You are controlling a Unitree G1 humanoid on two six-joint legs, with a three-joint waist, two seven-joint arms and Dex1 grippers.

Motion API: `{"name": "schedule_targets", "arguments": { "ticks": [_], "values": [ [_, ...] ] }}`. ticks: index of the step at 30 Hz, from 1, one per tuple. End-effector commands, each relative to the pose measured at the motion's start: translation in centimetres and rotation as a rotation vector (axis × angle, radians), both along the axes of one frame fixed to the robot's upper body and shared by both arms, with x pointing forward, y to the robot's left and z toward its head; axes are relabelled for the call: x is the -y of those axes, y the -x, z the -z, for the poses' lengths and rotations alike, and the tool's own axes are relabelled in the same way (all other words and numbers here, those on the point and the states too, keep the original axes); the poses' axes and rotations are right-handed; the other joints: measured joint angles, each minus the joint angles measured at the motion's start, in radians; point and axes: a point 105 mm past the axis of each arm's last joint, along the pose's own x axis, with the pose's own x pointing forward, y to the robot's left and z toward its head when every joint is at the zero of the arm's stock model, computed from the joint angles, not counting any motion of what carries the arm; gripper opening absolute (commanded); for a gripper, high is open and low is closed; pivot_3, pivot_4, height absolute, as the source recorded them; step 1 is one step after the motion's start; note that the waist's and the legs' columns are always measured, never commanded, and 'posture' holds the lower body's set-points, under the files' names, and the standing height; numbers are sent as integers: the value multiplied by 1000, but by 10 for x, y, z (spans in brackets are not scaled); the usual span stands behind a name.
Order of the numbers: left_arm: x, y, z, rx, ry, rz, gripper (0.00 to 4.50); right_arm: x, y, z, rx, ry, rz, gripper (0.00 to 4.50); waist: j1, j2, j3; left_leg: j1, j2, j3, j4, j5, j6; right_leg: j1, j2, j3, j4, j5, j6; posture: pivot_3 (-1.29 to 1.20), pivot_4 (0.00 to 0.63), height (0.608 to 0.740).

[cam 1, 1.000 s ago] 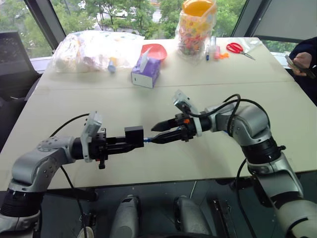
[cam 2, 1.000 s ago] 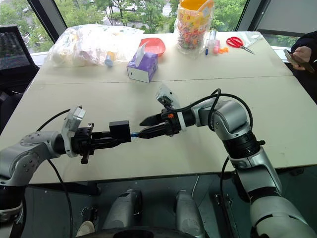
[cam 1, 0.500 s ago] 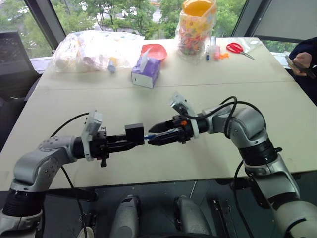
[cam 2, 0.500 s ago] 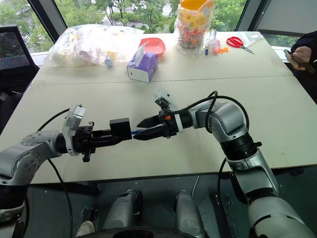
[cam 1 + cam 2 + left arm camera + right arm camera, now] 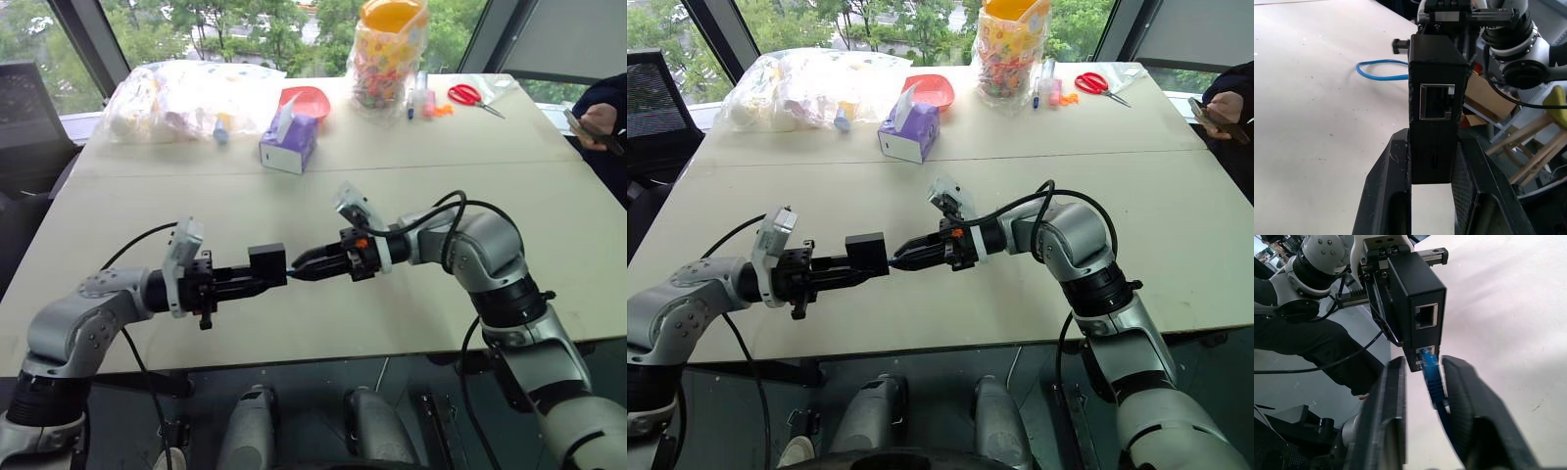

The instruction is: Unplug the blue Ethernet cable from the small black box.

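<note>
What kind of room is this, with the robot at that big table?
Probably an office or lab room several floors up. A large pale table stands by tall windows looking out on treetops, with a purple tissue box, red scissors and a bag of colourful bits on it.

No legible text, label, brand, number or sign anywhere.

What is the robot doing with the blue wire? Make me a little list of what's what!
small black box: held up over the table by the left gripper, shut on it
blue Ethernet cable: plug sits in the box's lower socket
upper socket: empty
right gripper: one finger on each side of the cable, just behind the plug
rest of the cable: loops onto the table
plug: not yet pulled out
</note>
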Motion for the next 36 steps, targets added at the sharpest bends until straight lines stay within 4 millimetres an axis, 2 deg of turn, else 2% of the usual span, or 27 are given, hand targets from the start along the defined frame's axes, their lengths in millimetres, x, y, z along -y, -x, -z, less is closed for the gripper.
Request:
{"name": "schedule_targets", "arguments": {
  "ticks": [1,13,17,30,36],
  "values": [
    [3,1,-15,56,18,12,498,-6,8,-7,35,-17,-48,1216,0,0,0,0,0,0,0,0,0,0,0,0,0,0,0,0,150,735],
    [5,2,-15,53,14,16,498,-5,7,-8,39,-19,-46,1216,0,0,0,0,0,0,0,0,0,0,0,0,0,0,0,0,150,735],
    [5,2,-16,54,15,14,498,-5,7,-8,39,-18,-46,20,0,0,0,0,0,0,0,0,0,0,0,0,0,0,0,0,150,735],
    [2,-2,-24,50,52,-16,498,-2,6,-5,46,-2,-44,20,0,0,0,0,0,0,0,0,0,0,0,0,0,0,0,0,150,735],
    [-7,1,-27,44,39,-28,498,17,-11,-1,83,38,24,20,0,0,0,0,0,0,0,0,0,0,0,0,0,0,0,0,150,735]
  ]
}}
